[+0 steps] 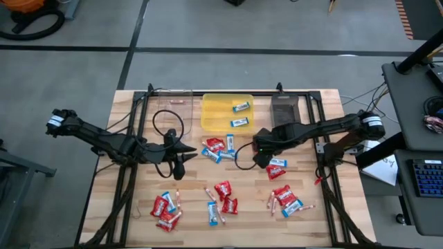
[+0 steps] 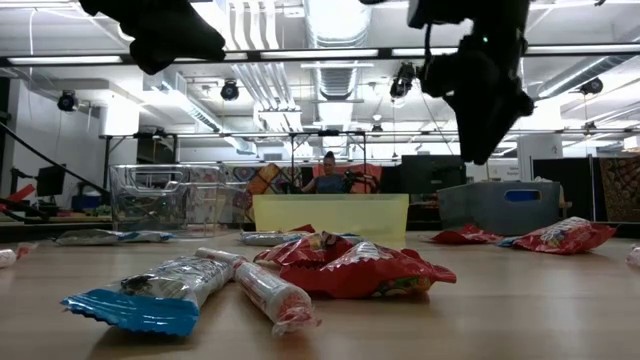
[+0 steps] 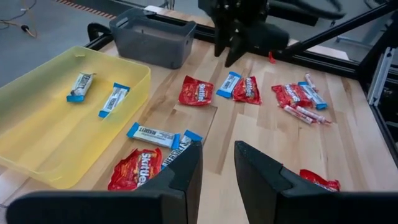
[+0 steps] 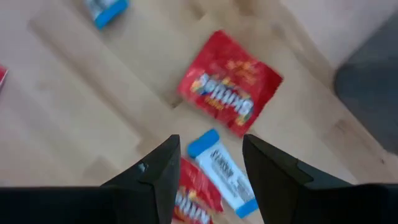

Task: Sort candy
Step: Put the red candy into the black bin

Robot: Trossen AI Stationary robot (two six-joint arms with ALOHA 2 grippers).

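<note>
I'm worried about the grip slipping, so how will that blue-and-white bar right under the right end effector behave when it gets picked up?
The bar lies flat and looks thin, so it is probably light and unlikely to roll. Its wrapper looks glossy, so it may slide on the wood if nudged rather than pinched. It partly overlaps a red packet, which might get dragged along. The right end effector stands open above it.

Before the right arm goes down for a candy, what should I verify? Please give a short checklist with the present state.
1. Right gripper open: ok, the fingers stand apart.
2. Right gripper empty: ok, nothing between the fingers.
3. A candy below it: ok, a blue bar lies under the gap, beside a red packet.
4. Bar free to lift: not ok, another red packet touches it.
5. Yellow tray has room: ok, only two bars inside.
6. Left gripper out of the way: ok, it is off to the side.
</note>
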